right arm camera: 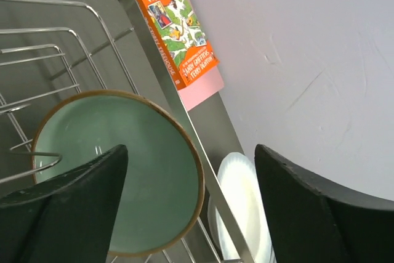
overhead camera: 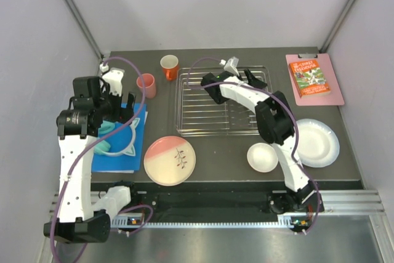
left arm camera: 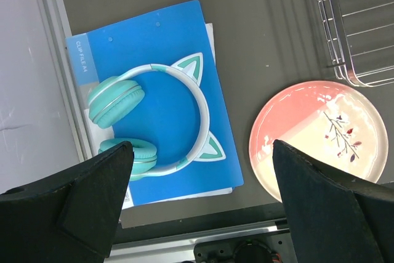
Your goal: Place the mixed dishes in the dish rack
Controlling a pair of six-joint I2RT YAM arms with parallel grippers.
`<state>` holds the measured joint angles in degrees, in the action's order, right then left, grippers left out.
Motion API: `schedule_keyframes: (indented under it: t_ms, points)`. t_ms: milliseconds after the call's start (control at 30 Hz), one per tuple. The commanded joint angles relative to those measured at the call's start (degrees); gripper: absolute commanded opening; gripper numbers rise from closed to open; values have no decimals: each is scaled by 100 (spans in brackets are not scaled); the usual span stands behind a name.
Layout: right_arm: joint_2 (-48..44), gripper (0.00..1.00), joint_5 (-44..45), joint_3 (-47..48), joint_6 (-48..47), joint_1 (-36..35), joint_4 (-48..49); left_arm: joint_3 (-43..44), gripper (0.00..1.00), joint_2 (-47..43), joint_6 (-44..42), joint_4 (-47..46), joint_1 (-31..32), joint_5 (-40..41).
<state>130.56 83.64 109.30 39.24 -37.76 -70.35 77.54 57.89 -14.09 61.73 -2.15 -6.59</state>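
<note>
- It was a robotics lab cell.
- Plain pale walls (overhead camera: 215, 4) closed in a dark table (overhead camera: 225, 151).
- A metal rail (overhead camera: 351, 204) edged its near side.

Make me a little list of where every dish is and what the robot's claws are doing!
In the dish rack: mint-green bowl
On the table: pink-and-cream plate, white plate, white-inside bowl, pink cup, orange cup
Left claw: open, above the headphones and blue folder
Right claw: open, over the mint-green bowl
</note>
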Motion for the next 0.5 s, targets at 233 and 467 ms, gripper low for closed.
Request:
schedule_keyframes:
  t_ms: [233,467]
  points:
    - [-1725,90,725,-320,294,-372,-269,-107,99,-58,38,-65,-4,-106]
    - [-3237,88,-898,-1619,1612,-671,-1034,-221,99,-85,64,-127,-13,-132]
